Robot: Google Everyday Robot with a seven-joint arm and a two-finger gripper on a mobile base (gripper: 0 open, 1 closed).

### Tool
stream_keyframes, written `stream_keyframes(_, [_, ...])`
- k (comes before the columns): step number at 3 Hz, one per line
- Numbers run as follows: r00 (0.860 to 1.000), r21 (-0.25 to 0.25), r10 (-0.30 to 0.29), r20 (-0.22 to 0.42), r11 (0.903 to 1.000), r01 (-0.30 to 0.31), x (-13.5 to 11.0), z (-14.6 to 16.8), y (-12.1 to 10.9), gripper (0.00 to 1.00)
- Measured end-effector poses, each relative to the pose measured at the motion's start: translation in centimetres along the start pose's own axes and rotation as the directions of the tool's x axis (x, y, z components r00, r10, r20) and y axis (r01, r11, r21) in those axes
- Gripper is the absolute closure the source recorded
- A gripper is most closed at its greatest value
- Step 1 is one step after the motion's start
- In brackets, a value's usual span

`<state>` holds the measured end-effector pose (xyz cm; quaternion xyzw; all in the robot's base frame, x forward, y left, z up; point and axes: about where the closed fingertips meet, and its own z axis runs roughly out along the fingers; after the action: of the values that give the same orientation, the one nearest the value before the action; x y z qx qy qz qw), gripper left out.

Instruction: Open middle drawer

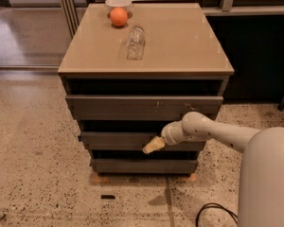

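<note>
The middle drawer [113,140] is a dark grey flat front in a low cabinet, between a larger grey front [132,107] with white scratch marks above and a narrow grey front [142,165] below. It juts out a little past the cabinet body. My gripper [150,146] has pale yellowish fingertips and sits against the middle drawer's front, right of its centre, at its lower edge. My white arm [213,132] reaches in from the lower right.
On the tan cabinet top [180,41] lie an orange [118,16], a white bowl [118,3] behind it, and a clear glass bottle [135,41] on its side. A black cable [213,211] lies on the speckled floor at lower right. Dark furniture stands to the right.
</note>
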<state>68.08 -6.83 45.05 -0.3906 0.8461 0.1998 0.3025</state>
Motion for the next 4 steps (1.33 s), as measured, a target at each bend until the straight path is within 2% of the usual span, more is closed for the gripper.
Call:
stream_keyframes(1, [0.999, -0.073, 0.000, -0.041, 0.9974, -0.003, 0.9, 0.1, 1.9, 0.00])
stream_keyframes(2, [0.999, -0.073, 0.000, -0.041, 0.9973, -0.003, 0.9, 0.1, 2.0, 0.00])
stream_keyframes(3, [0.996, -0.091, 0.007, -0.093, 0.9958, -0.015, 2.0, 0.6, 3.2, 0.00])
stream_keyframes(4, [0.995, -0.089, -0.004, -0.096, 0.9960, -0.005, 2.0, 0.8, 3.7, 0.00])
